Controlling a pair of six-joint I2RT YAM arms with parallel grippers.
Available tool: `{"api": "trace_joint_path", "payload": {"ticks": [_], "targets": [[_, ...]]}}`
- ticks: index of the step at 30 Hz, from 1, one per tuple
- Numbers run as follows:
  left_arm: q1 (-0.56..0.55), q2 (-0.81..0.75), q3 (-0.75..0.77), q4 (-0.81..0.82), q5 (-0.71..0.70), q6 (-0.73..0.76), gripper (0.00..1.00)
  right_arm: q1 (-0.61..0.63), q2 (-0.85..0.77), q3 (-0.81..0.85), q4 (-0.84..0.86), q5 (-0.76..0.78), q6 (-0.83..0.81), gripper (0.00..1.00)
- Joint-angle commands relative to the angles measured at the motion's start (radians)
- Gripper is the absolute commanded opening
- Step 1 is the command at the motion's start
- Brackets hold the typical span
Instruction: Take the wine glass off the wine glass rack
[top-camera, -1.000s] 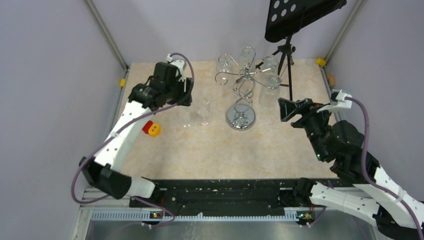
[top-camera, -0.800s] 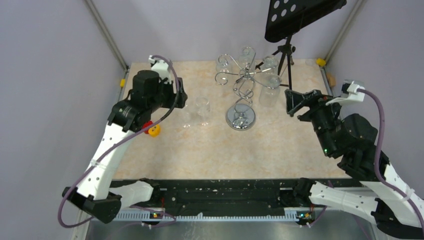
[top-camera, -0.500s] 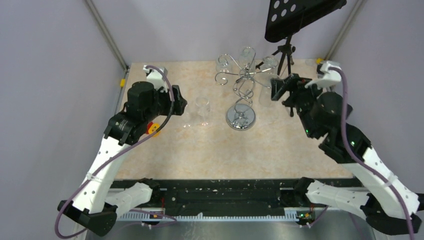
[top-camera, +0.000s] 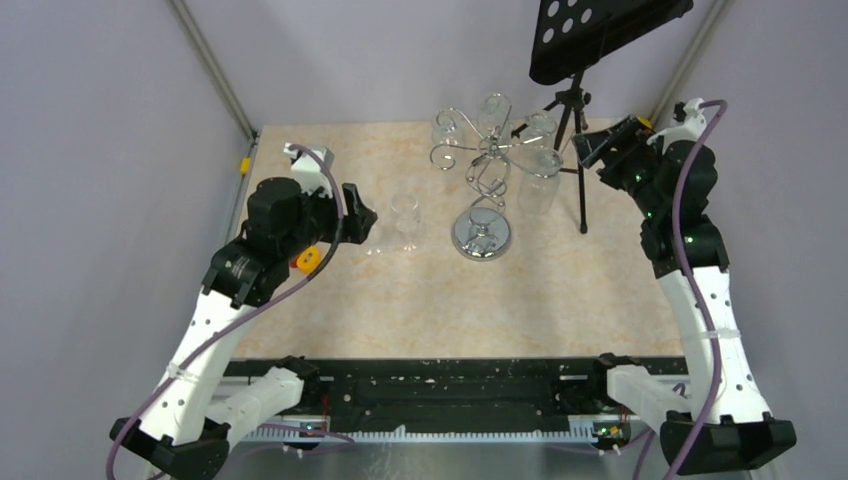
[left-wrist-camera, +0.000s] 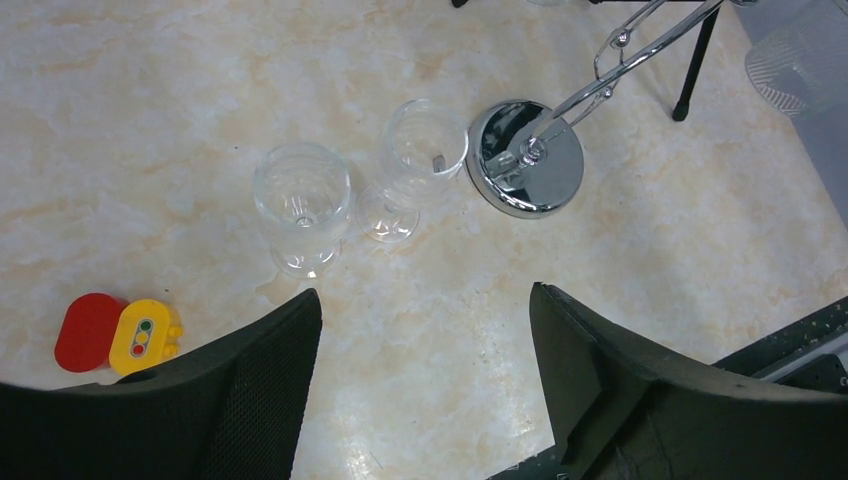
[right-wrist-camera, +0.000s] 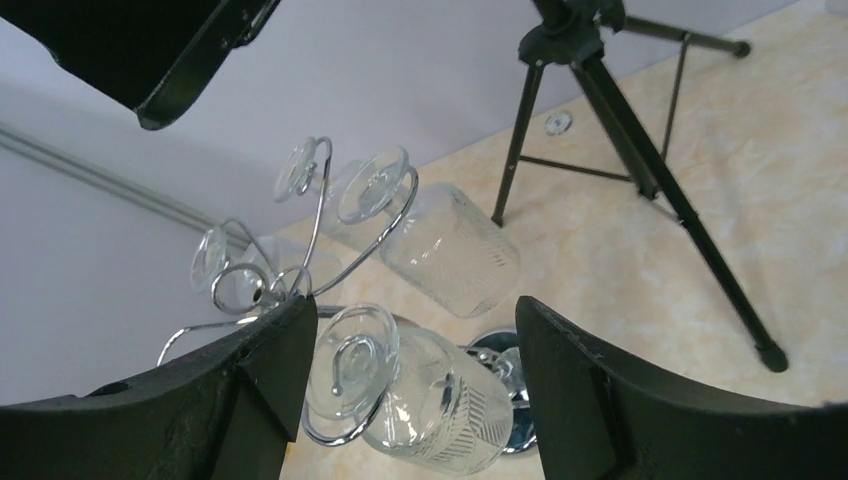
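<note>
- Fingers of the right gripper (right-wrist-camera: 415, 312) stand spread and empty; a wine glass (right-wrist-camera: 440, 400) hangs upside down on the rack (right-wrist-camera: 318, 225) just ahead, between them.
- That glass hides part of the rack's base.
- The left gripper (left-wrist-camera: 425, 300) is likewise spread and empty, with two standing glasses (left-wrist-camera: 302, 200) just ahead.

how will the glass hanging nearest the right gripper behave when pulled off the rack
Probably fragile and somewhat slippery: the wine glass is clear, glossy glass. Its foot sits in a wire loop of the rack, so it likely snags unless slid outward.
</note>
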Motion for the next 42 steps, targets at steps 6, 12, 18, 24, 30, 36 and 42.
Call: {"api": "trace_joint_path", "payload": {"ticks": [6, 12, 18, 24, 30, 36, 42], "targets": [[0.004, -0.048, -0.038, 0.064, 0.036, 0.0, 0.84, -0.089, -0.015, -0.167, 0.28, -0.367, 0.259, 0.66], [0.004, -0.087, -0.044, 0.082, 0.071, -0.005, 0.84, -0.089, -0.004, -0.209, 0.316, -0.38, 0.305, 0.52], [0.004, -0.091, -0.056, 0.093, 0.095, -0.009, 0.84, -0.089, -0.008, -0.23, 0.344, -0.376, 0.337, 0.43], [0.004, -0.089, -0.059, 0.092, 0.085, -0.016, 0.84, -0.089, 0.003, -0.248, 0.353, -0.382, 0.353, 0.34], [0.004, -0.088, -0.069, 0.102, 0.085, -0.022, 0.83, -0.089, 0.012, -0.252, 0.373, -0.408, 0.345, 0.31], [0.004, -0.075, -0.068, 0.107, 0.092, -0.019, 0.82, -0.089, 0.001, -0.251, 0.384, -0.422, 0.331, 0.2], [0.004, -0.068, -0.073, 0.107, 0.114, -0.006, 0.8, -0.089, 0.0, -0.231, 0.378, -0.428, 0.33, 0.0]]}}
